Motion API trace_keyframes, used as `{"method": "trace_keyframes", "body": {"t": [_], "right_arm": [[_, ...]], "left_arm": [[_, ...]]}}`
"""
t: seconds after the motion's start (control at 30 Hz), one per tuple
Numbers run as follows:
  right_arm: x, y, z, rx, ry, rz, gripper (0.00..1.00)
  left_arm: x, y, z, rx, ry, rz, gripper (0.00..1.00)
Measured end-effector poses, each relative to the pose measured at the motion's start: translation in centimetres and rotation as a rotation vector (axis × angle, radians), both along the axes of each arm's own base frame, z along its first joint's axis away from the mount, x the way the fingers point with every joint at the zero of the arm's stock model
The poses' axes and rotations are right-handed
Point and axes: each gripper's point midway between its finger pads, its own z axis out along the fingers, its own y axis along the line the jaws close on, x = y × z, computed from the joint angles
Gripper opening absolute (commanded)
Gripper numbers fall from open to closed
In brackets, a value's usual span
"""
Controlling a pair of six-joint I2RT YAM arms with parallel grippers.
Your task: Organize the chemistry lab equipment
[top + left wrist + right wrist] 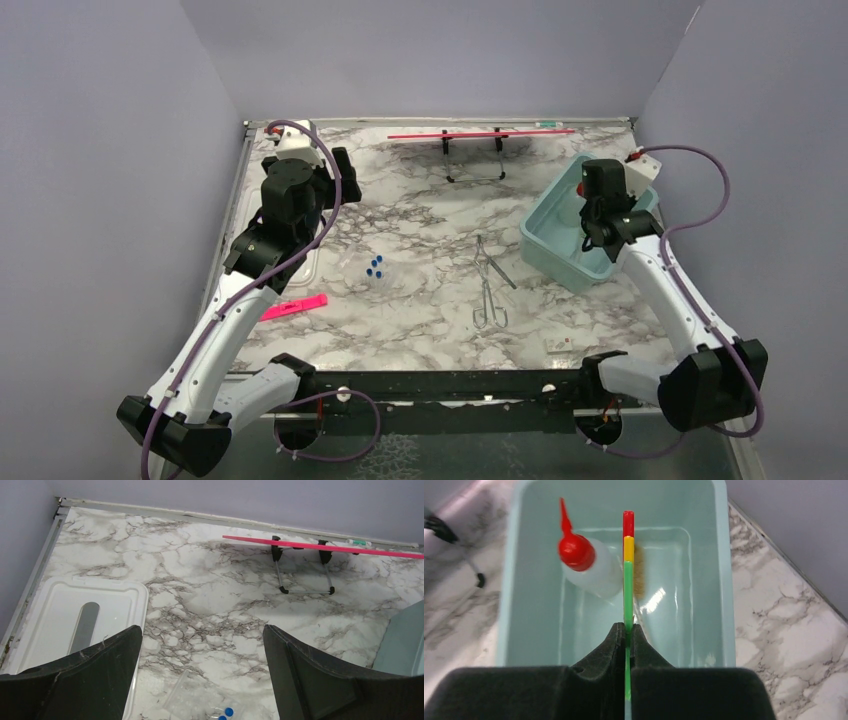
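Observation:
My right gripper [627, 627] is shut on a thin green-handled tool [628, 590] with a yellow and red tip, held over the teal bin [506, 580]. A clear squeeze bottle with red nozzle [591, 565] and a tan bristly brush [639, 575] lie in the bin. In the top view that gripper [600, 235] hangs above the bin [545, 245]. My left gripper [202, 630] is open and empty above the back left of the table [335, 190]. Blue-capped tubes in a clear bag [375, 268] [225, 712] lie mid-table. Metal forceps [490, 290] lie right of them, crossed by a thin rod [503, 273].
A white lid [85, 615] lies flat at the left, under my left arm. A flat pink strip [295, 306] lies near the front left. A long pink-edged board on a black stand [480, 133] runs along the back wall. A small white item [557, 343] sits at the front right.

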Motion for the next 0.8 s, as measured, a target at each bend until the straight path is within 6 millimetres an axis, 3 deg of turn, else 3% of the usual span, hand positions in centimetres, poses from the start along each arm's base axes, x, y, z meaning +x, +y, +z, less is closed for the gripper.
{"method": "trace_keyframes", "body": {"t": [0.23,0.33,0.5,0.8], "right_arm": [[-1.5,-0.8,-8.6,0.039,0.211,-0.018,0.08],[-2.1,-0.7,-10.9,0.052,0.272,-0.015,0.11],[-2.0,-0.7,-11.8,0.073,0.284,-0.039,0.26],[-1.6,-0.7,-10.7,0.076,0.250,-0.035,0.31]], "left_arm": [[0.0,0.0,0.0,0.004,0.000,0.000,0.94],[0.0,0.0,0.0,0.008,0.000,-0.001,0.94],[0.0,0.1,0.0,0.013,-0.001,-0.001,0.94],[0.0,0.2,-0.4,0.024,0.006,0.004,0.94]]}}
